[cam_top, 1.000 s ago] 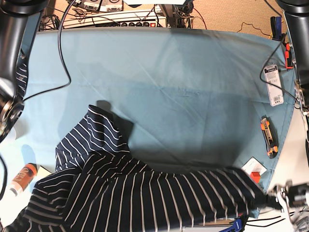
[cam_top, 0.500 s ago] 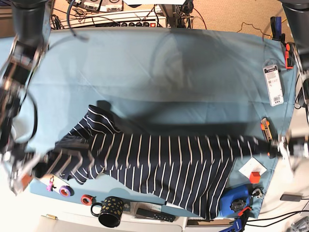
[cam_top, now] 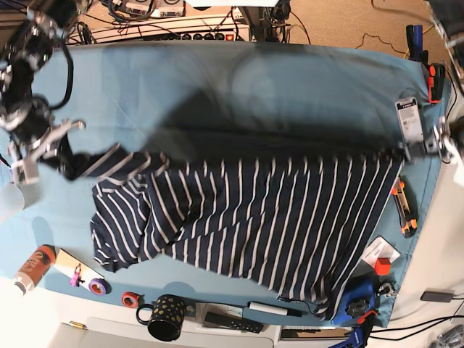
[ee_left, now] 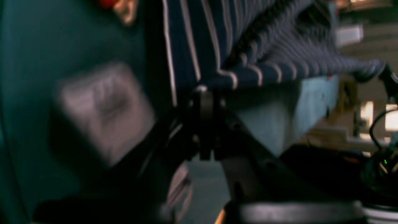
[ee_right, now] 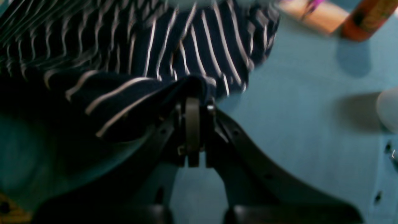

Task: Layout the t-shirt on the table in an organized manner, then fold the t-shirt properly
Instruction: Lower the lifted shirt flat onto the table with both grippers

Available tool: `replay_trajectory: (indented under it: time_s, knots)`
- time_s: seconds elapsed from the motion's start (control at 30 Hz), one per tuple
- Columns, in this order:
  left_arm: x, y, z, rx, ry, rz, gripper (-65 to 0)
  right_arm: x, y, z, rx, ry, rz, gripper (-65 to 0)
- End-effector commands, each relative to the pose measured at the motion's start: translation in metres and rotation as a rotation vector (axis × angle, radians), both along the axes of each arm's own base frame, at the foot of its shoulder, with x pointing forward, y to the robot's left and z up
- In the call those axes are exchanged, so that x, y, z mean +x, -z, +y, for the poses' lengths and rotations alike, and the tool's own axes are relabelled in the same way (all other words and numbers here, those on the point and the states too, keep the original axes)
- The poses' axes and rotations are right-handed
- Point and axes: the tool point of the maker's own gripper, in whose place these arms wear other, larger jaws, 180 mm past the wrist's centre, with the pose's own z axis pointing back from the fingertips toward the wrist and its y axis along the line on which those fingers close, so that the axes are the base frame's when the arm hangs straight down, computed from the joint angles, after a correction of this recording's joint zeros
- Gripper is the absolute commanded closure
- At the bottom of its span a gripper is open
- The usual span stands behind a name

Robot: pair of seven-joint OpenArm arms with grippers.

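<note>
Lowered and carried toward the far edge of the table (cam_top: 239, 80) since half a second ago: both held ends of the t-shirt (cam_top: 268, 217), with the top edge now stretched in a near-straight line across the middle of the cloth rather than low by the near edge. Right gripper (cam_top: 61, 161) near the table's left edge in the base view, jaws pinched tight on a bunched striped end; close up, right gripper (ee_right: 192, 105) shows fabric folded over the closed tips. Left gripper (cam_top: 424, 148) at the opposite edge, likewise clamped on the other end, seen close as left gripper (ee_left: 205, 93) with the hem running off taut from it. Shirt hanging from that line and draping down to the near edge, lower part lying on the cloth, one sleeve area crumpled toward the near left corner, bottom corner reaching the blue object (cam_top: 355, 301) at the near right corner. Probably mid-spread, still in the layout stage. To do it well: keep both ends level and equally taut, draw farther from the near edge so the trailing cloth clears the mug (cam_top: 165, 317) and tape rolls (cam_top: 98, 286), then lower evenly so the body settles flat without dragging wrinkles. Risk judged: slack on the crumpled side folding under itself.
</note>
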Motion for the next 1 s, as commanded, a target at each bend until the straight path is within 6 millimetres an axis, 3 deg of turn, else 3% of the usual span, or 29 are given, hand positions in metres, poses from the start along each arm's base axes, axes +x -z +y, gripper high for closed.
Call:
replay_trajectory:
  time_s: [0.0, 0.23, 0.47, 0.57, 0.67, 0.97]
  knots:
    - [0.004, -0.014, 0.013, 0.021, -0.016, -0.044, 0.0, -0.003, -0.008, -0.004, -0.017, 0.002, -0.025, 0.0]
    - [-0.034, 0.014, 0.010, 0.020, -0.008, 0.056, 0.0, -0.053, 0.036, 0.006, 0.025, -0.045, 0.161, 0.0]
    - [-0.046, 0.021, 0.006, 0.019, 0.000, 0.081, 0.0, -0.098, 0.049, 0.019, 0.105, -0.124, 0.234, 0.0]
    - [-0.046, 0.021, 0.006, 0.019, 0.000, 0.081, 0.0, -0.104, 0.042, 0.016, 0.144, -0.108, 0.214, 0.0]
    - [-0.046, 0.021, 0.006, 0.019, 0.000, 0.081, 0.0, -0.106, 0.038, 0.001, 0.117, -0.053, 0.200, 0.0]
    - [-0.046, 0.022, 0.003, 0.011, 0.000, 0.082, 0.0, -0.115, 0.053, -0.031, -0.038, 0.045, 0.283, 0.0]
